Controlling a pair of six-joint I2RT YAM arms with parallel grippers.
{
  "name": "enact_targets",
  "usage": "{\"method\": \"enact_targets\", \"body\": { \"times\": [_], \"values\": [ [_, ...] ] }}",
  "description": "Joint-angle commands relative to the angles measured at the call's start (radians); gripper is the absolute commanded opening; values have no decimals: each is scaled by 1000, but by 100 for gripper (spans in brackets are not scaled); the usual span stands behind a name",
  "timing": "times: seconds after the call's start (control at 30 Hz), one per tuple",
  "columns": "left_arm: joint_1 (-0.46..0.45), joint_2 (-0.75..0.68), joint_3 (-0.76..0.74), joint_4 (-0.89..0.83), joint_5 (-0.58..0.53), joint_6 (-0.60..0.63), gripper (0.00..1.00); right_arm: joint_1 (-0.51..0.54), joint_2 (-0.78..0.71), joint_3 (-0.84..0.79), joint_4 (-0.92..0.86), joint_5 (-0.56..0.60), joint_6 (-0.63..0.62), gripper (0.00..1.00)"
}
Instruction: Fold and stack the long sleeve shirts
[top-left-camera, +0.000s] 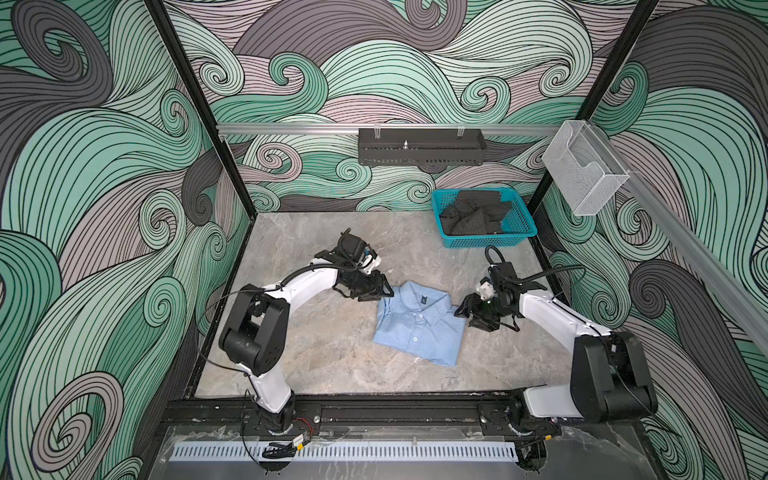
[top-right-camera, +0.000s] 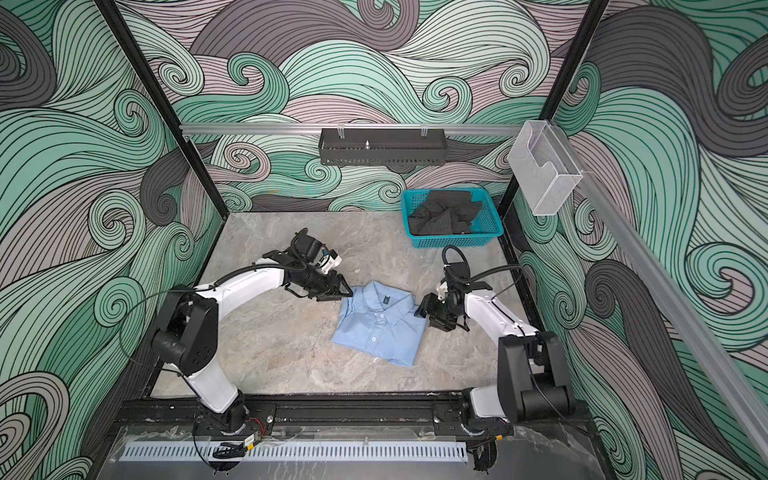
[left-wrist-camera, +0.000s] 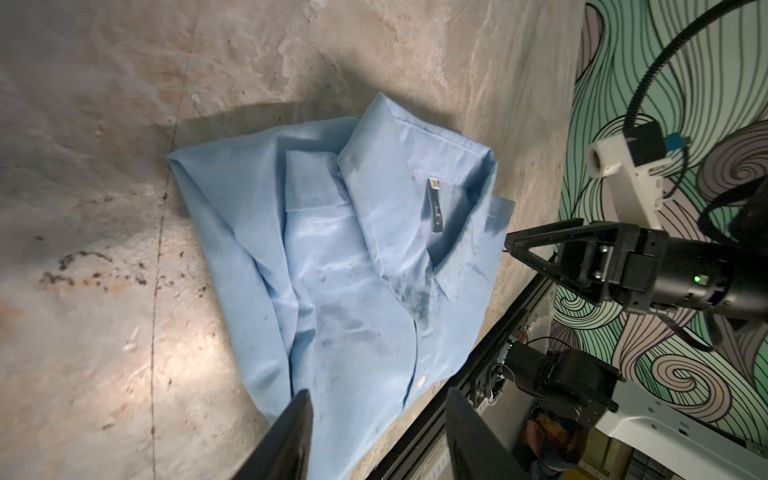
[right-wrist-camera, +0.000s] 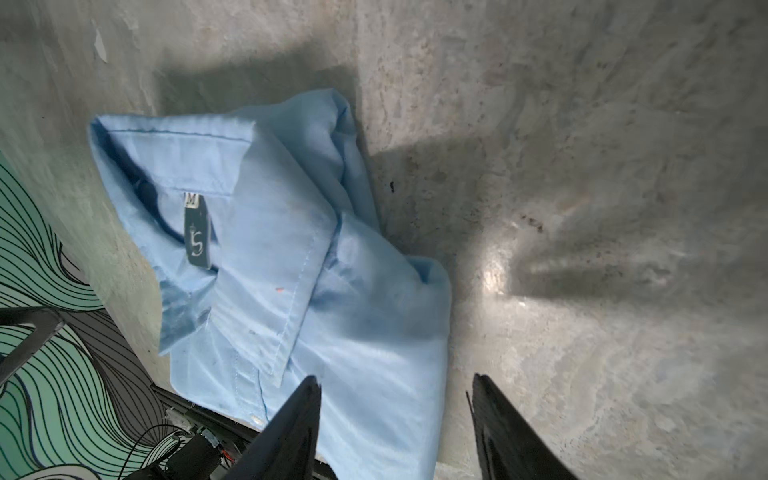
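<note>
both top views, near to far. item: light blue long sleeve shirt (top-left-camera: 415, 328), folded to a compact rectangle with button front and collar up. it lies flat on the grey desk (top-left-camera: 316, 365), about midway between the two arms. its long axis runs from the folded hem (near) to the collar (far), a little skewed to the desk's front edge. sleeves not visible, judged tucked under. item: left tool (top-left-camera: 380, 293), at the shirt's far left corner beside the collar. the left wrist view shows its jaws parted with nothing between them, and one fingertip (left-wrist-camera: 291, 432) over the edge of the cloth. item: right tool (top-left-camera: 467, 313), at the shirt's right edge by the collar tip. the right wrist view shows its jaws parted and empty, one fingertip (right-wrist-camera: 299, 424) over cloth, its partner over bare desk. governing relation: the shirt lies inward of each tool and both are about equally close to the collar end, so a two-arm take from there looks likeliest. contact between tools and cloth: cannot tell. far right: teal basket (top-left-camera: 490, 240) holding dark cloths (top-left-camera: 473, 216), kind unclear. no second light blue shirt and no stack in view.
</note>
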Motion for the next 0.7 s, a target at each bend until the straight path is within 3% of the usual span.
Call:
{"method": "enact_targets", "body": {
  "times": [0.0,0.13,0.27,0.67],
  "values": [
    [-10,94,71,-22,-29,21,52,4,43,4,69,-17,3,52],
    [-16,177,169,-55,-37,50,47,5,87,16,93,-23,-6,31],
    [-19,252,241,-90,-31,68,35,7,100,32,92,-23,-21,11],
    [-26,349,313,-173,-93,114,36,33,72,74,32,13,-53,7]
  ]
}}
